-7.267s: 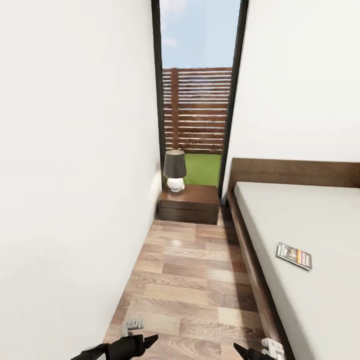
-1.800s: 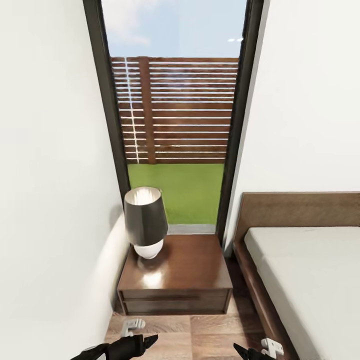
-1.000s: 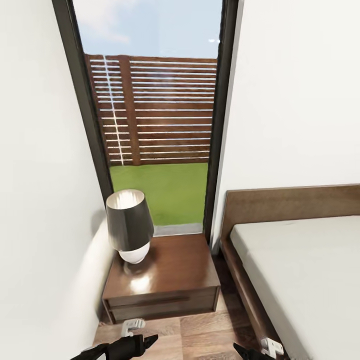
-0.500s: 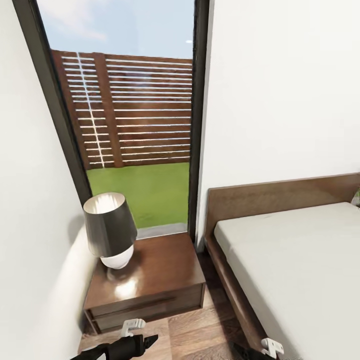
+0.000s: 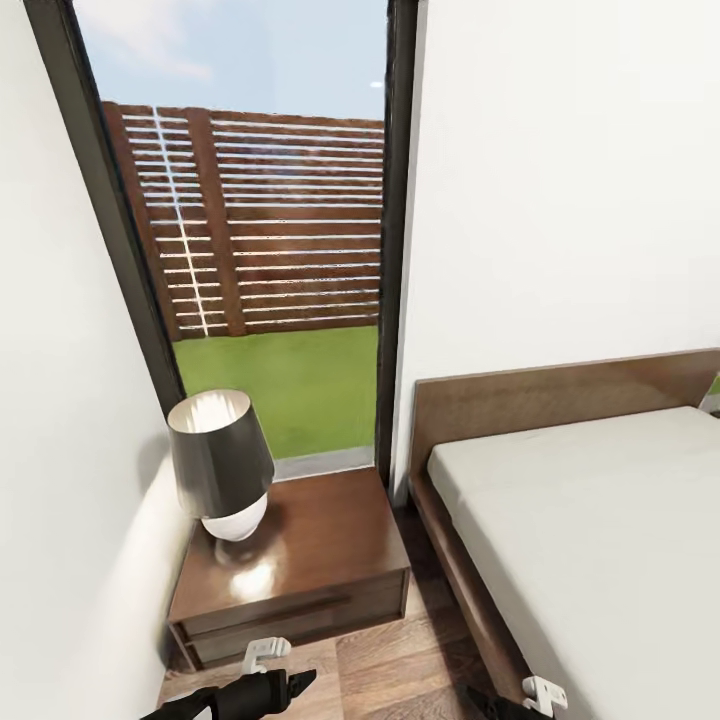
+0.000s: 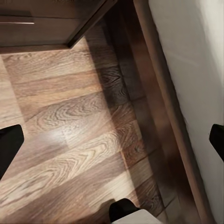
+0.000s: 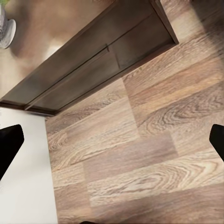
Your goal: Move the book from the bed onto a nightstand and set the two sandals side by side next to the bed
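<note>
Wall (image 5: 60,500) on the far left, then the tall window (image 5: 270,250) with fence and lawn outside. Lamp (image 5: 220,465) stands on the left rear part of the nightstand (image 5: 320,540), leaving the right and front of its top bare; my read is that's the free spot for the book. Nightstand sits in the corner under the window, just beside the bed (image 5: 580,540) headboard, with a narrow strip of floor (image 5: 400,660) between them.

Left gripper (image 5: 295,682) is low at the frame's bottom edge, pointing right over the floor in front of the nightstand. Right gripper (image 5: 480,700) is barely visible at the bottom, near the bed frame. Both look parked for driving, not reaching.

Book and sandals: not visible on the stretch of mattress or floor the pictures cover, so I can't say where they lie. Judgement: robot is positioning by the nightstand, nothing carried.

View differences:
- Left wrist: fingertips sit wide apart at opposite edges, nothing between them. Shows the bed frame's side rail (image 6: 161,107) and mattress edge against the floor up close, plus a nightstand corner.
- Right wrist: fingertips likewise spread, empty. Shows the nightstand's drawer front (image 7: 93,65) and the lamp base (image 7: 5,30), which the head view sees only obliquely.
</note>
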Tool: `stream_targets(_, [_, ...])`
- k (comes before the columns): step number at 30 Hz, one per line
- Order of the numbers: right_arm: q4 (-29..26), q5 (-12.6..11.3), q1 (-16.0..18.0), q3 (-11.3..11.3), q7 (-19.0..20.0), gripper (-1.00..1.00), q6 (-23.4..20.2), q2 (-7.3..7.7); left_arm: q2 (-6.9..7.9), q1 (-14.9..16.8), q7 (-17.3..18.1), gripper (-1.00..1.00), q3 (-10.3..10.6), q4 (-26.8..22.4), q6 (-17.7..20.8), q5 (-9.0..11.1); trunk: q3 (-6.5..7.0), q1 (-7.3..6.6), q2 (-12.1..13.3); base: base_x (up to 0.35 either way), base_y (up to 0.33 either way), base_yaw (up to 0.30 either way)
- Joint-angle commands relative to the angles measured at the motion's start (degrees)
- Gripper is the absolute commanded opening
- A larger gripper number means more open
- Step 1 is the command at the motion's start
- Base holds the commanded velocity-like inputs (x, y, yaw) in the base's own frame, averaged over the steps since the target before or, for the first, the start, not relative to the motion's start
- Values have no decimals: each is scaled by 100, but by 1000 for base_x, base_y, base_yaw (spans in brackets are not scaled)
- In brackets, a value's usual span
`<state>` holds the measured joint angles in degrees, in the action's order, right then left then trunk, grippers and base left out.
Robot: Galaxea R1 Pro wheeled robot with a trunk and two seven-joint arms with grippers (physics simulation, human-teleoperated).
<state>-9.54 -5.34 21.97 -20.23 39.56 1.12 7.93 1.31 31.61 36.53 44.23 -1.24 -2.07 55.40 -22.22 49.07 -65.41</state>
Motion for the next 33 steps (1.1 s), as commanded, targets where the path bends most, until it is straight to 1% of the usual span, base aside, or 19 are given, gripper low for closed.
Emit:
stream_targets(1, [11,-54,6,28,16,100,11,4,1,3,12,100,47,1,-21,32,12,-23,38,0,0,0])
stream_targets(33, [11,-48,2,36,16,100,11,4,1,3,12,100,47,1,-22,32,587,-725,1321,0,0,0])
